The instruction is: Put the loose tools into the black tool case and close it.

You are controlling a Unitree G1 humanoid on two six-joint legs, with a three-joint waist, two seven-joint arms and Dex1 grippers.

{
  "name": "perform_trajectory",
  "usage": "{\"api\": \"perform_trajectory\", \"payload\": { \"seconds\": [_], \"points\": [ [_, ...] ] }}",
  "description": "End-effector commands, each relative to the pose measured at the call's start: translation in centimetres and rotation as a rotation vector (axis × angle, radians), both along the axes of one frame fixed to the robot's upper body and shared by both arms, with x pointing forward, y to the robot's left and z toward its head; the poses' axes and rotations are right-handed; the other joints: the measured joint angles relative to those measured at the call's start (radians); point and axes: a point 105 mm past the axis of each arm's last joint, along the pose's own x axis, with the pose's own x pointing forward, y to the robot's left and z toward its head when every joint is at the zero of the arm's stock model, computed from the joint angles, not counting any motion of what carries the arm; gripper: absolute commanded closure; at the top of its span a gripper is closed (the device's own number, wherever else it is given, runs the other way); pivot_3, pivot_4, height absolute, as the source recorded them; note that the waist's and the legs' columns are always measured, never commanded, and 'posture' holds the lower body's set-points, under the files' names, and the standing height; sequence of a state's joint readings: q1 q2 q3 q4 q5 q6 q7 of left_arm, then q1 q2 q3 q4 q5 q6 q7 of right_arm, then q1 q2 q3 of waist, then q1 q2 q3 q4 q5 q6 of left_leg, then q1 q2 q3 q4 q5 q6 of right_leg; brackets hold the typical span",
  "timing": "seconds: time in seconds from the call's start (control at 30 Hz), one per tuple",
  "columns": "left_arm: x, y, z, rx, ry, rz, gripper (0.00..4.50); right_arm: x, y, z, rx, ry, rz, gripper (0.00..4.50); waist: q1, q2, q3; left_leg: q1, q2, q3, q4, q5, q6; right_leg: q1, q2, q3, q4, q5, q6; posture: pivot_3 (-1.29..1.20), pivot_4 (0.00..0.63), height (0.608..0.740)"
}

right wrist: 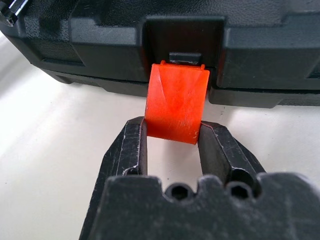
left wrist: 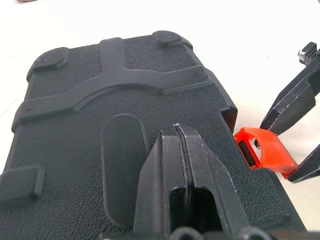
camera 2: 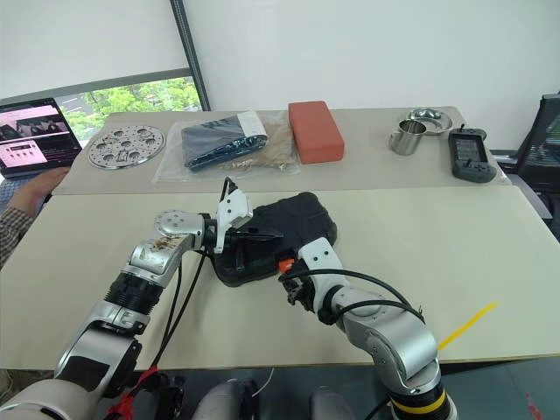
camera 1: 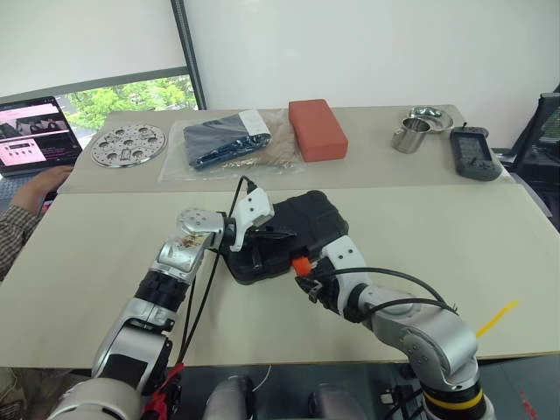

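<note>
Two black fingers of the right pincer [right wrist: 171, 137] are closed on the free end of the orange latch [right wrist: 176, 102], one finger on each side edge. The latch is a smooth plastic flap, folded outward from a recess in the front edge of the tool case [camera 1: 284, 234]. The left pincer [left wrist: 176, 150] is fully shut, holds nothing, and has its tips resting on the case lid.

The case lies closed on the desk [camera 1: 455, 245], near the middle, between the two arms. Its shell is black plastic with a fine pebbled texture, raised smooth ribs forming a branching pattern, an oval recess and rounded corner pads.

Farther back on the desk lie a clear bag [camera 1: 223, 144] with dark contents, a red-brown block [camera 1: 317, 129], a perforated metal disc [camera 1: 128, 144], a steel cup [camera 1: 410, 136] and a black handheld device [camera 1: 473, 154].
</note>
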State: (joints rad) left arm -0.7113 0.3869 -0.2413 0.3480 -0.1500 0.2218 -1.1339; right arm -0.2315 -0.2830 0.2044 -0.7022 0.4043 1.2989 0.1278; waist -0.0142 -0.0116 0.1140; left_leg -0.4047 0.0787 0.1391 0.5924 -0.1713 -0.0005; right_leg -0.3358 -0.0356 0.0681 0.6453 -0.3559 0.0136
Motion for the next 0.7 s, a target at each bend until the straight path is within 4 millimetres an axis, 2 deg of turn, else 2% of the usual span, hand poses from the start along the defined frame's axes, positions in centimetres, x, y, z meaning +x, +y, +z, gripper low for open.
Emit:
{"api": "perform_trajectory", "payload": {
  "seconds": [0.03,0.33,0.7],
  "points": [
    [-0.48,-0.2,-0.87,0.025,0.023,-0.019,4.5,1.04,-0.14,3.23,0.018,-0.163,-0.035,3.31,0.0,0.0,0.0,0.0,0.0,0.0,0.0,0.0,0.0,0.0,0.0,0.0,0.0,0.0,0.0,0.0,0.15,0.74],
    [-0.56,0.16,-1.52,0.043,0.04,-0.012,4.5,0.81,-0.14,3.74,0.022,-0.202,-0.03,3.31,0.0,0.0,0.0,0.0,0.0,0.0,0.0,0.0,0.0,0.0,0.0,0.0,0.0,0.0,0.0,0.0,0.15,0.74],
    [-0.59,0.18,-1.7,0.051,0.038,-0.015,4.5,1.32,0.31,3.32,0.013,-0.203,-0.024,3.31,0.0,0.0,0.0,0.0,0.0,0.0,0.0,0.0,0.0,0.0,0.0,0.0,0.0,0.0,0.0,0.0,0.15,0.74]
  ]
}}
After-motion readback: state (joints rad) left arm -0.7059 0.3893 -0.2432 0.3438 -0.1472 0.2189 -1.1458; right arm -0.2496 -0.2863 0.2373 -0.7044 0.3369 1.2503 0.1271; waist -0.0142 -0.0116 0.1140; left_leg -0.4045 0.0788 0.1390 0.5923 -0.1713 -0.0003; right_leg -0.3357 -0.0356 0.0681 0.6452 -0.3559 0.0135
